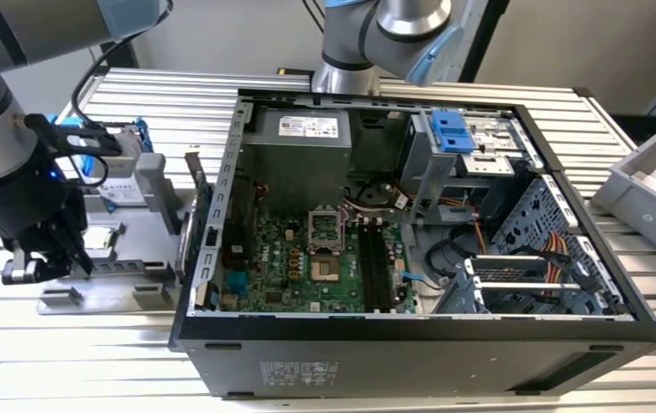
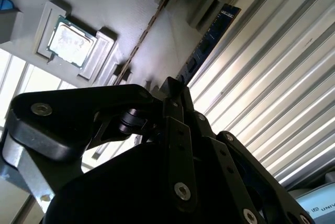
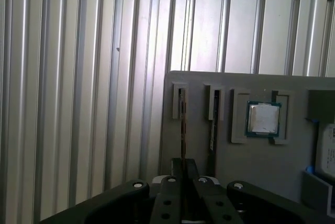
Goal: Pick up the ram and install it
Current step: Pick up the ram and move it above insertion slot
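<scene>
Ram (image 3: pixel 182 115) held on edge above grey fixture (image 3: pixel 251 171) on table (image 3: pixel 78 77), claw (image 3: pixel 183 164) clenched around it.

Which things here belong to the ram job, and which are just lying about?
Job: ram stick at the gripper; open computer.
Lying about: spare stick, processor chip, hard drive, grey bin.

Arm lowered, claw (image 3: pixel 182 164) pointing down, fingers pinched together.
</scene>
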`<state>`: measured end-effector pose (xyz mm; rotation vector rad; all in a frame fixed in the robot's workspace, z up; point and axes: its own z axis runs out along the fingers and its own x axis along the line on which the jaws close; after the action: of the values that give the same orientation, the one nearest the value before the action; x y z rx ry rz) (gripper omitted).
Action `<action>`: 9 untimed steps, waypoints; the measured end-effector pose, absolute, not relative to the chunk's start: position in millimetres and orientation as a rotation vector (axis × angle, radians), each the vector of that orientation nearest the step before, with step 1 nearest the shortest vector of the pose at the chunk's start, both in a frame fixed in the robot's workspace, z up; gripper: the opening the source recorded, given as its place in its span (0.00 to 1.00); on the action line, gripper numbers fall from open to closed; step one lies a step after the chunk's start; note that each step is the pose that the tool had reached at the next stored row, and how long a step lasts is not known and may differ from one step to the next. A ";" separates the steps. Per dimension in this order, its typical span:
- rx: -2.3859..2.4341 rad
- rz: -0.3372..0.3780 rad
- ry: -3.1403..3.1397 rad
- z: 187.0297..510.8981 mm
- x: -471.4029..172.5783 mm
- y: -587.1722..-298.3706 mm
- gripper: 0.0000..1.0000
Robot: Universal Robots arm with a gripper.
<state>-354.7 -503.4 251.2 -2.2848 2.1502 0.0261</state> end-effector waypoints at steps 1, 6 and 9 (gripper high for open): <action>-2.285 0.026 2.150 251.3 -354.7 -503.4 0.00; -2.285 0.026 2.150 252.4 -354.7 -503.4 0.00; -2.285 0.026 2.150 253.0 -354.7 -503.4 0.00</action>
<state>-354.7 -503.4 253.0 -2.2847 2.1502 0.0261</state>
